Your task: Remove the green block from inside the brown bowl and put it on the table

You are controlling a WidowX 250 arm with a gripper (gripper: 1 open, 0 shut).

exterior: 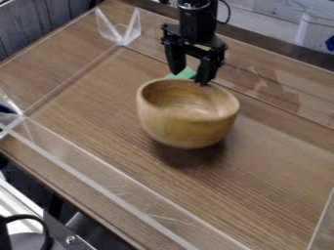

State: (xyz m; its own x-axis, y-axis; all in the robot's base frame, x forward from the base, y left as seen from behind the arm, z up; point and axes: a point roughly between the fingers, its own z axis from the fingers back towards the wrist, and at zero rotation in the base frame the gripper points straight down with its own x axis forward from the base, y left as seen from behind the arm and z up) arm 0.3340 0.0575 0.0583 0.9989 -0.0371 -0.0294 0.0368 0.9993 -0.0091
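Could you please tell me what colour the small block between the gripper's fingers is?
The block is bright green, seen in the only camera view, just behind the wooden bowl.

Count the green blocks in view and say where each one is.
1. The green block sits between the open gripper fingers, just beyond the far rim of the bowl. The bowl's inside looks empty from here.

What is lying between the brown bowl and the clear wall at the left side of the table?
Nothing: in the camera view only bare table separates the brown bowl from the left clear wall.

Black cable [20, 227], bottom-left corner.
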